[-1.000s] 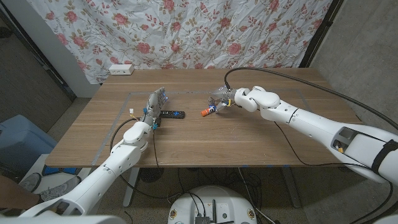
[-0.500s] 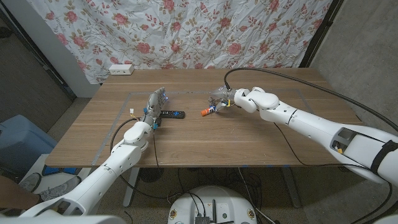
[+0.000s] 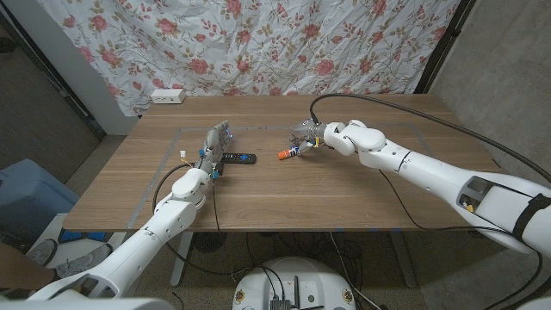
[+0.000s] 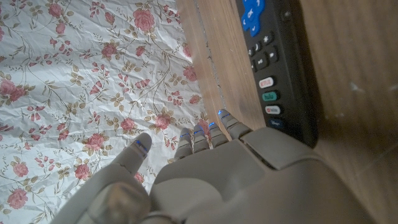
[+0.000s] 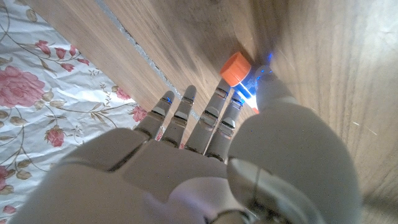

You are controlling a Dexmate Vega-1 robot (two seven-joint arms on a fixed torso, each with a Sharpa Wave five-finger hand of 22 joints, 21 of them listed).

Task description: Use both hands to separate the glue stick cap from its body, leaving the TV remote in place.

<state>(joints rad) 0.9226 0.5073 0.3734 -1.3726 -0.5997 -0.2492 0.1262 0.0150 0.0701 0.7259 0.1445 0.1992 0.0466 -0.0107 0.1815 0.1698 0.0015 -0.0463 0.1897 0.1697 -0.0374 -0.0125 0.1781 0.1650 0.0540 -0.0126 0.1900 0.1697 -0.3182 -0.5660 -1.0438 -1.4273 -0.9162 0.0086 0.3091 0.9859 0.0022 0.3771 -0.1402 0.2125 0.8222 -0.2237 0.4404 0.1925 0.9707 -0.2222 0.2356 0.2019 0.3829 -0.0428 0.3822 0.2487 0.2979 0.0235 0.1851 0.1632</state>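
The glue stick [image 3: 290,152] lies on the table near the middle, its orange cap [image 3: 282,157] pointing toward the robot's left. My right hand [image 3: 310,138] hovers right over its body end with fingers partly curled, closing around it. In the right wrist view the orange cap [image 5: 235,67] shows just past the thumb tip; I cannot tell if the thumb touches the stick. The black TV remote [image 3: 238,158] lies left of the stick. My left hand [image 3: 215,143] stands beside it, fingers straight, holding nothing. The remote [image 4: 273,68] runs alongside that hand [image 4: 205,177] in the left wrist view.
A white power strip [image 3: 167,96] sits at the table's back left corner before the floral curtain. Grey tape lines [image 3: 172,164] mark a rectangle on the wood. A black cable [image 3: 413,108] arcs over the right arm. A blue bin [image 3: 26,194] stands off the table's left side.
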